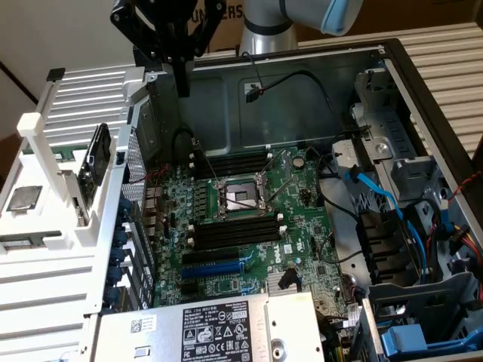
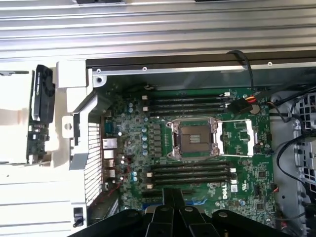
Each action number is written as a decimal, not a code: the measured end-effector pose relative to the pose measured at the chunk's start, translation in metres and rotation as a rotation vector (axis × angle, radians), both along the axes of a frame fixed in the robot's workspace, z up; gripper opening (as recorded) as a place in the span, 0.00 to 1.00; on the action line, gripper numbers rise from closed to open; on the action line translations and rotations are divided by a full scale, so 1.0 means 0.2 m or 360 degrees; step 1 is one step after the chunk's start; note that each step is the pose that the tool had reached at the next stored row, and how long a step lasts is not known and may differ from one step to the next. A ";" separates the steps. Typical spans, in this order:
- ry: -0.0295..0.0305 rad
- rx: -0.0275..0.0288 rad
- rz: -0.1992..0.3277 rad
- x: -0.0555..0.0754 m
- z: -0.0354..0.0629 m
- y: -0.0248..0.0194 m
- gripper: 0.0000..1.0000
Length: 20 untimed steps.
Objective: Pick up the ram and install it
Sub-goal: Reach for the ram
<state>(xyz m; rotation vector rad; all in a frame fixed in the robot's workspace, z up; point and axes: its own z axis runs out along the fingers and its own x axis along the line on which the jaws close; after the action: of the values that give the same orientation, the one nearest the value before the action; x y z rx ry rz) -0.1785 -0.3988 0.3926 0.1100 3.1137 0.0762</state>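
Observation:
The ram [image 1: 93, 172] stands on edge in a white rack [image 1: 45, 151] at the exterior view's left, outside the open computer case; in the wrist view the ram [image 2: 35, 123] shows only as thin dark strips at the left edge. My gripper [image 1: 183, 89] hangs high over the case's back left corner, above and apart from the ram, with its fingers [image 2: 167, 205] together and nothing between them. On the green motherboard [image 1: 302, 188], black memory slots [image 1: 234, 162] [image 2: 190, 103] and a second bank [image 1: 234, 230] [image 2: 192, 173] flank the CPU socket [image 1: 238, 197] [image 2: 192, 138].
A blue slot [image 1: 215, 268] lies below the lower bank. Black and blue cables [image 1: 377, 196] and drive bays [image 1: 423, 302] fill the case at the exterior view's right. A labelled power supply [image 1: 211, 328] sits at the front. A small chip [image 1: 24, 197] lies on the rack.

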 end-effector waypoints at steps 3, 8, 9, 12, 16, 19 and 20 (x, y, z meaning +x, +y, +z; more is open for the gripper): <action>0.00000 0.00000 0.0000 -0.07 0.000 0.000 0.10; 0.00000 0.00000 0.0000 -0.18 -0.001 0.000 0.10; 0.00000 0.00000 0.0000 -0.21 -0.001 0.000 0.10; -0.00001 0.00001 0.0000 -0.28 -0.001 0.000 0.10; 0.00005 0.00000 0.0000 -0.36 -0.004 0.001 0.10; 0.00022 0.00001 0.0000 -0.42 -0.007 0.001 0.10; 0.00029 -0.00001 0.0000 -0.44 -0.007 0.001 0.10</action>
<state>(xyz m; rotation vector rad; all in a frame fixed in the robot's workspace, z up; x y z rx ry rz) -0.2664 -0.3986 0.3912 0.1106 3.1155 0.0760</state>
